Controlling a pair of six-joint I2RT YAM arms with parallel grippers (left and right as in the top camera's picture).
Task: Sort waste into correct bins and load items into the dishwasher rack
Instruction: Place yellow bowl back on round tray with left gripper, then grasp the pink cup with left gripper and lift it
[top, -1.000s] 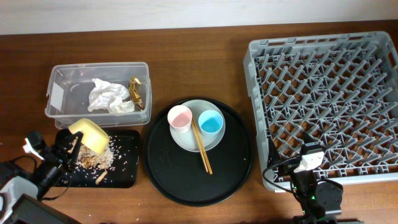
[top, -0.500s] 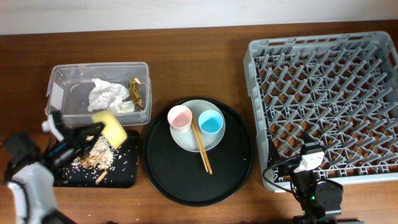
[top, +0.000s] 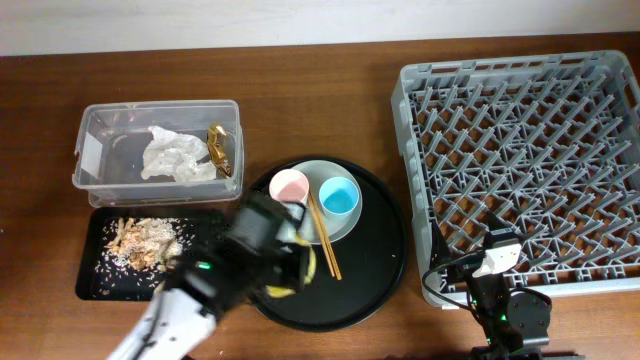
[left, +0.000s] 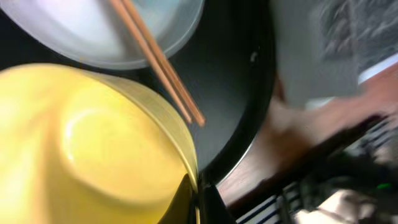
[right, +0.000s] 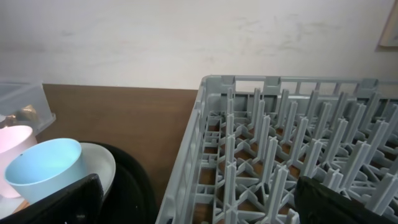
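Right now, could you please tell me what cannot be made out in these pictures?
Overhead: the yellow round bowl is mostly hidden under the blurred left arm; the left hand is lost in that blur.
Right wrist: the small pink cup is cut off by the left edge.
Left wrist: the right side is too blurred to name anything.
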